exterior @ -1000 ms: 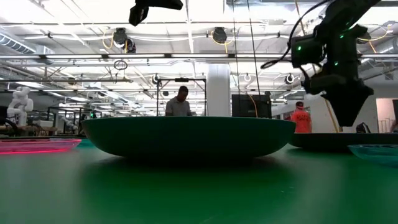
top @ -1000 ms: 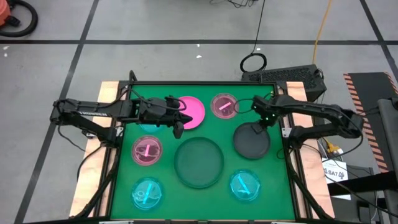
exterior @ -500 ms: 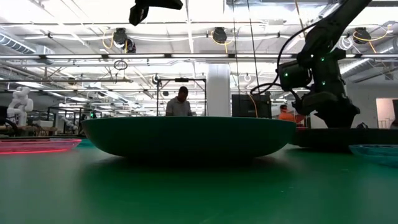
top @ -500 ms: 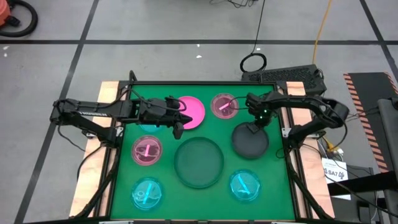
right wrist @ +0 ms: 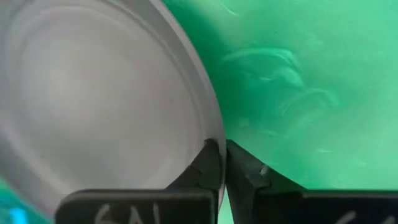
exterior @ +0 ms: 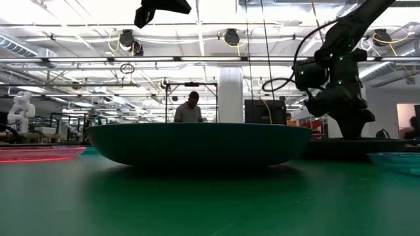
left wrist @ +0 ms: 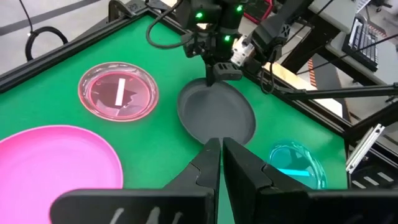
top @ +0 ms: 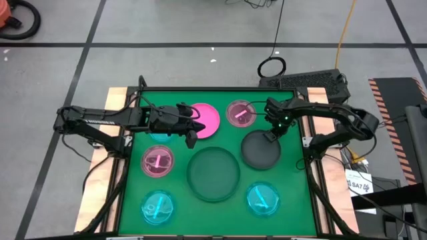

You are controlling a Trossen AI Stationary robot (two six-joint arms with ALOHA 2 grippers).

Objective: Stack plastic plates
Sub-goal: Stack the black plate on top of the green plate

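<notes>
The right gripper (top: 270,135) has its fingers (right wrist: 210,163) pinched nearly together on the far rim of the black plate (top: 260,150), one finger inside the rim and one outside. That plate lies on the green tabletop (top: 200,200), just beside the large dark green plate (top: 213,173) at the middle, apart from it by a narrow gap. A small translucent pink plate (top: 240,113) sits near the gripper toward the far edge. The left gripper (top: 192,138) hangs above the tabletop beside the hot pink plate (top: 205,119) with its fingers (left wrist: 209,168) closed together on nothing. Another small pink plate (top: 158,161) lies at the left, and two cyan plates (top: 159,206) (top: 263,199) lie along the near edge.
</notes>
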